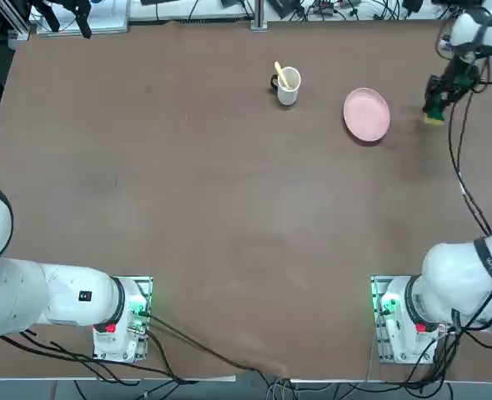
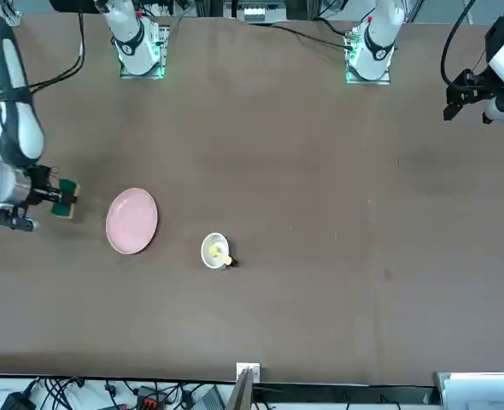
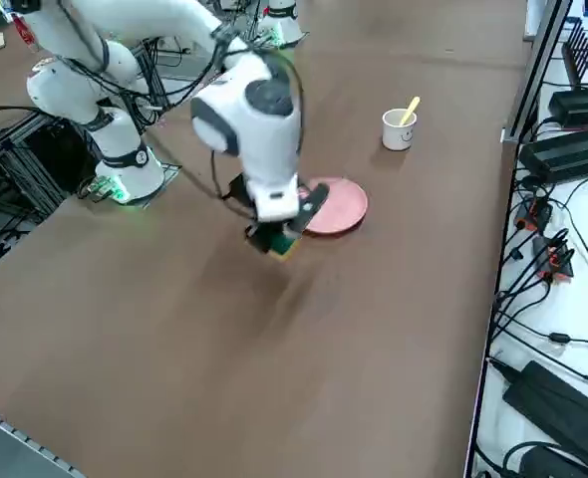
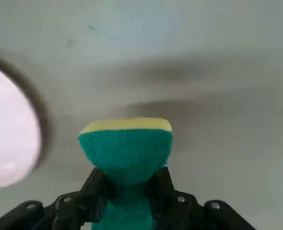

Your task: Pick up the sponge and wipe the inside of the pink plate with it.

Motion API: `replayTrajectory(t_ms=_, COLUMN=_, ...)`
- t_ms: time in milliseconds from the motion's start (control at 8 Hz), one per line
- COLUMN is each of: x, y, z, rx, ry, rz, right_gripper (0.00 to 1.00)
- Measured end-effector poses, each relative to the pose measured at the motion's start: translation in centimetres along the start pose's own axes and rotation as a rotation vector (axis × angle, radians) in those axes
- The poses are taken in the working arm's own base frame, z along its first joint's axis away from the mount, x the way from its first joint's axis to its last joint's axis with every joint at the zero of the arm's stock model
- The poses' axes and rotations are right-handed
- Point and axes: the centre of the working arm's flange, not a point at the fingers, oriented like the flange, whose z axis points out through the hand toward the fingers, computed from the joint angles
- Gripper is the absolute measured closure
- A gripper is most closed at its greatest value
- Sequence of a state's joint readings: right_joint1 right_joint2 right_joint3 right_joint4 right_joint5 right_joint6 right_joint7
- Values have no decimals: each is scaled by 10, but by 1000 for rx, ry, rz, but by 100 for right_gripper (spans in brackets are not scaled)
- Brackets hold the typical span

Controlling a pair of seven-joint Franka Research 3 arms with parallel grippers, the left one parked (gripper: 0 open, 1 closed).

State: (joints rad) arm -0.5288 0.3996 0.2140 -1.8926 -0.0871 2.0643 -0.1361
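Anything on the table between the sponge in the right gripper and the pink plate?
Nothing. In the top view, only bare brown table separates the pink plate from the sponge clamped in the right gripper. The front view agrees.

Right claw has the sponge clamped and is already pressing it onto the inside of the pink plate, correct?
Not quite. The right claw is shut on the sponge, but it is not on the pink plate. The top view shows the sponge held beside the plate, clear of its rim, toward the table's edge. The front view shows the same gap.
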Motion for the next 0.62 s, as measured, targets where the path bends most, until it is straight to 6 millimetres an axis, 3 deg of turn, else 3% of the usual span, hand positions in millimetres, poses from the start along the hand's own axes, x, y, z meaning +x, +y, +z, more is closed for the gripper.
replayTrajectory(t_ms=375, x=-16, y=67, z=45, rx=-5, ry=16, rz=-57, right_gripper=50)
replayTrajectory(t_ms=625, x=-22, y=75, z=81, rx=9, ry=5, rz=-66, right_gripper=48)
